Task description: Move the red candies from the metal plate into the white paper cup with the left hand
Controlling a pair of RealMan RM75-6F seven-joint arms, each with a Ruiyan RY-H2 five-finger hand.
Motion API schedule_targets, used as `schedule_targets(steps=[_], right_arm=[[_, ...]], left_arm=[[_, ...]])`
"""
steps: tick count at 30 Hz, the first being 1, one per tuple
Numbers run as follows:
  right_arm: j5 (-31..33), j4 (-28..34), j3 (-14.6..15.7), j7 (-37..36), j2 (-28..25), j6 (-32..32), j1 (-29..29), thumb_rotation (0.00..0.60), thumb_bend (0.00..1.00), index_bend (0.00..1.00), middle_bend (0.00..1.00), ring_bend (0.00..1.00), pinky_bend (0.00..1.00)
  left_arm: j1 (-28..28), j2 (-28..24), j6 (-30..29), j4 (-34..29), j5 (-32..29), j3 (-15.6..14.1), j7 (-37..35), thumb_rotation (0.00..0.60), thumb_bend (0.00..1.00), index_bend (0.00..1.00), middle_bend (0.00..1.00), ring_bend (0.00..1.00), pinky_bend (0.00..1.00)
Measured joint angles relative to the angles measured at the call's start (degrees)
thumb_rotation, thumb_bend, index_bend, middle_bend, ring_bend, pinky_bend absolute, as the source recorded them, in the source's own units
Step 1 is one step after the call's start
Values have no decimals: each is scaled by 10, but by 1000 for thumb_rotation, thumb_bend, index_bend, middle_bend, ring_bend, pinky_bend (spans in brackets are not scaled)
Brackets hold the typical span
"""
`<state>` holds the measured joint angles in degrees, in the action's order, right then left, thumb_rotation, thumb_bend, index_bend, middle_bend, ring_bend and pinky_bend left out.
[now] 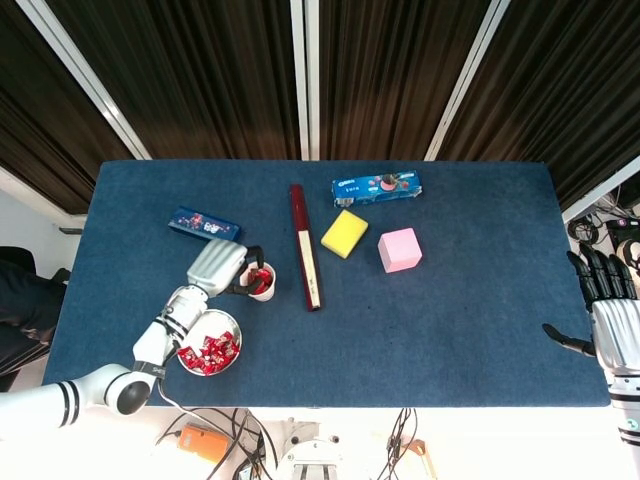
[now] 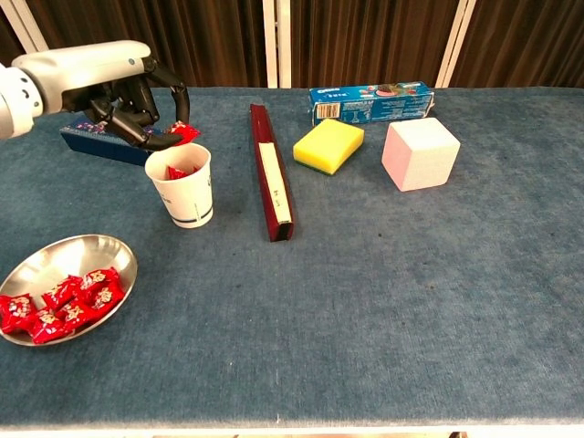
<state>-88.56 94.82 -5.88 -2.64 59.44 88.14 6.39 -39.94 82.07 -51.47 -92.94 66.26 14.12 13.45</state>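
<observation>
Left hand (image 2: 137,105) pinches a candy (image 2: 183,133) above the cup (image 2: 182,185), left of frame; right hand (image 1: 610,320) open, empty.

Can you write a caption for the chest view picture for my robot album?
The robot hand holds a red candy above the white paper cup.
</observation>
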Motion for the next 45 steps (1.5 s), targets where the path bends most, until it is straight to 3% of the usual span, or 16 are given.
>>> schedule_targets(steps=[4,9,15,20,28,45], right_arm=[[1,-1,0,0,1,-5,3,600,164,0,62,0,12],[-2,1,-2,2,2,-5,5,600,164,0,63,0,12],[-4,4,-4,6,0,-4,7,600,164,0,62,0,12],[-5,6,-5,8,1,-9,11,600,164,0,62,0,12],[-8,12,-4,15,1,-13,15,600,165,0,62,0,13],[-6,16,-2,20,0,-14,14,600,164,0,62,0,14]], left_arm=[[-3,0,-6,-2,-21,-7,25,554,161,400,966,865,744],[7,-11,-38,-18,-15,-16,27,551,148,377,966,865,744],[48,-49,-94,-52,37,-42,3,553,174,382,966,865,744],[91,-72,-134,-66,87,-84,-28,551,174,408,966,864,744],[118,-63,-128,-56,133,-150,-30,555,174,416,966,865,744],[147,-39,-111,-23,125,-186,20,576,174,417,966,865,744]])
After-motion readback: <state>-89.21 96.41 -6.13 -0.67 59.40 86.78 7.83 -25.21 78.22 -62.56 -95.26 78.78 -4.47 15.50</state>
